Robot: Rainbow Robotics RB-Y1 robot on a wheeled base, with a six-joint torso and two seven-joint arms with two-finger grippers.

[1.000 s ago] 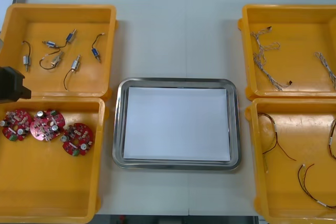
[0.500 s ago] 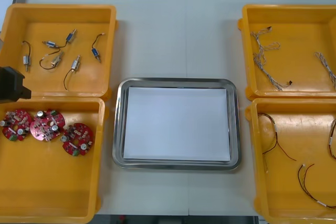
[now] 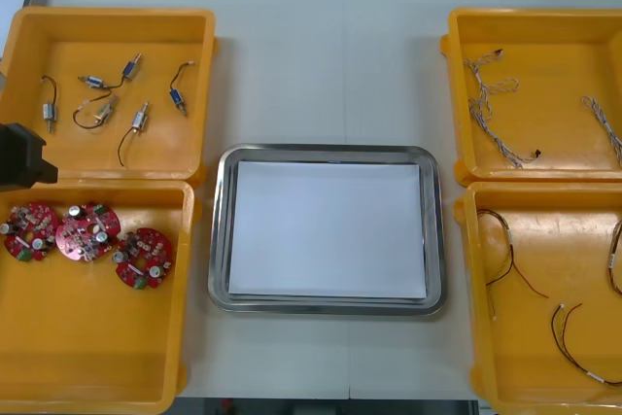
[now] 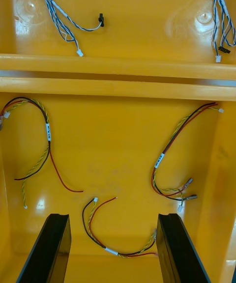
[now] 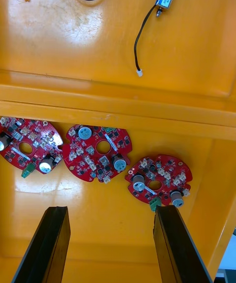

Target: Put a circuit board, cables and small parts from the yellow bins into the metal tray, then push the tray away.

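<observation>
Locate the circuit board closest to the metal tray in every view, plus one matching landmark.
Front view: circuit board, rightmost of three in the near left yellow bin.
Left wrist view: same board, just beyond one finger of the open left claw.
Right wrist view: faces red and yellow cables across the table instead.
Shared landmark: the double rim between the two left bins; in the left wrist view that rim runs just beyond the boards.

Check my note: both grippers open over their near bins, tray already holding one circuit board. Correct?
No: the front view shows the metal tray holding no board; all three circuit boards lie in the left near bin. Left gripper and right gripper are open.
</observation>
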